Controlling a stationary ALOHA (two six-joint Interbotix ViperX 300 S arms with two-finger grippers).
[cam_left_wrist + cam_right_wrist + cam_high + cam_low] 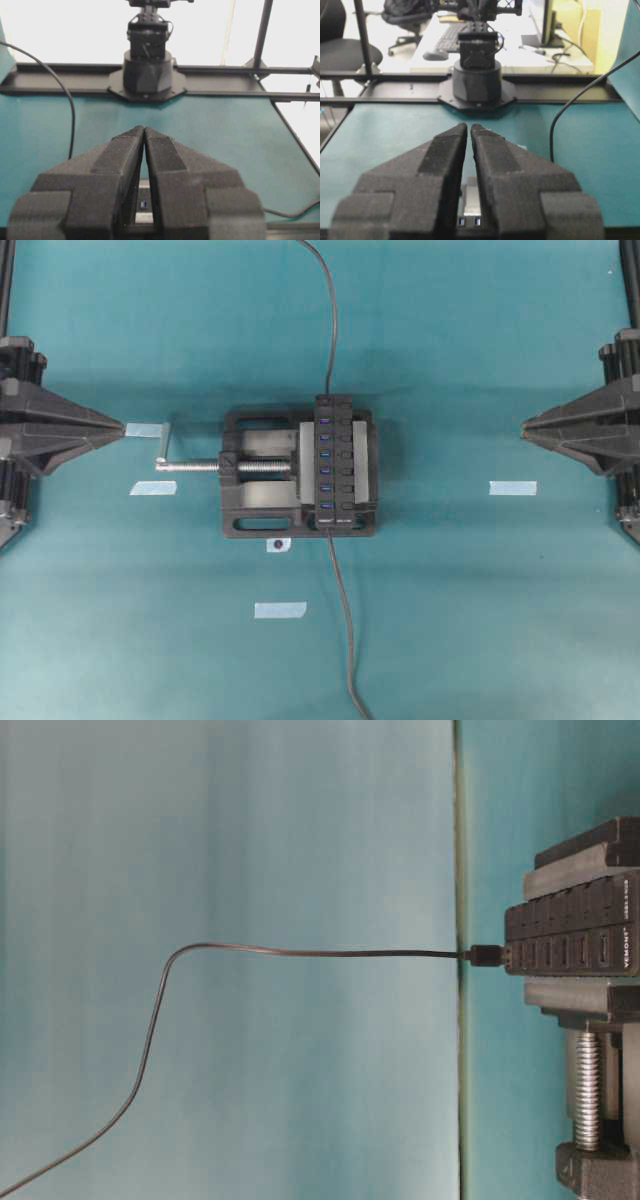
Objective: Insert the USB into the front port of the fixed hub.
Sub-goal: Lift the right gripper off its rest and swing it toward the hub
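The fixed hub [335, 462] is clamped in a black vise [262, 468] at the middle of the teal table [480, 620], its long axis running top to bottom in the overhead view, with the row of blue ports facing up. The USB [488, 956] sits at the hub's far end, plug body in line with the hub's long axis and its tip meeting the end face; in the table-level view it looks seated in the port there, though how deep it goes cannot be told. Its cable [345, 630] bends and runs off toward the top edge of the overhead view and is cut off there. A second cable [330, 320] leaves the near end of the hub and exits at the bottom edge. The vise's silver screw handle [185, 464] points toward the left arm's side. Left gripper [144, 131]: fingers pressed together at the tips, nothing between them. Right gripper [469, 128]: fingers likewise together, holding nothing. Both sit drawn back at the table's side edges, well apart from the hub. Each wrist view is largely blocked by its own fingers; only a sliver of the hub shows beneath. Several pale tape strips [280, 610] lie on the table. Beyond the table, the right wrist view shows a desk, an office chair and a monitor; the left wrist view's background is overexposed white.
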